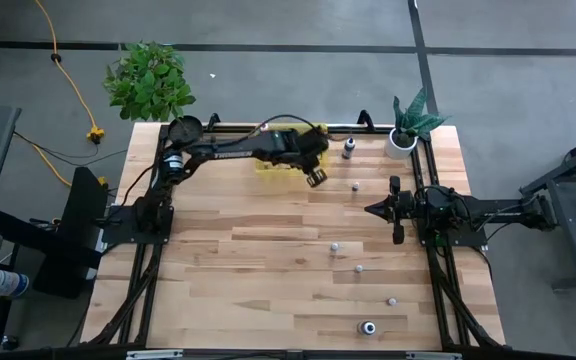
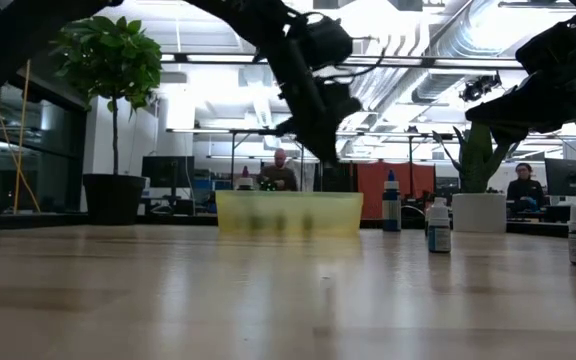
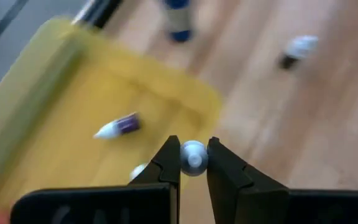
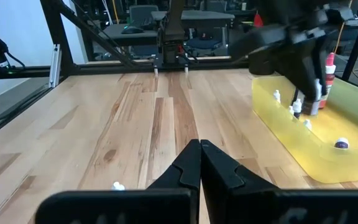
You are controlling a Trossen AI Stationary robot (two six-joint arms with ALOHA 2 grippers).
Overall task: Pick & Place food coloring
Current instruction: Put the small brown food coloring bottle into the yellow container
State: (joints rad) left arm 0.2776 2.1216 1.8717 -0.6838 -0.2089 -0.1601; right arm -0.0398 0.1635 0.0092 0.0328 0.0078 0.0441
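- The left gripper [image 3: 194,163] is closed narrow on one small food coloring bottle [image 3: 194,155]; its whitish cap shows between the two fingertips, and the grip looks to be only at the tips
- It hangs in the air beside the near wall of the yellow bin [image 1: 280,160], which is partly below and behind it, and some bottles lie already inside the bin [image 3: 118,126]
- Risk: the bottle is round and pinched only at the tips, so in my judgement a fast swing could make it slip and fall on the table [image 1: 258,260] in front of the wall
- Risk: if the gripper goes down too early, the bottle or a finger may knock the bin wall and push the bin
- A dark-capped bottle [image 1: 348,148] stands just beside the bin, on the gripper's side, near enough to be tipped by a wide move
- Above the bin there is open room; the table frame runs behind it
- The right gripper [image 4: 199,163] waits with fingers together, well apart, over the table's right part, and more loose bottles [image 1: 335,245] stand on the open wood near it
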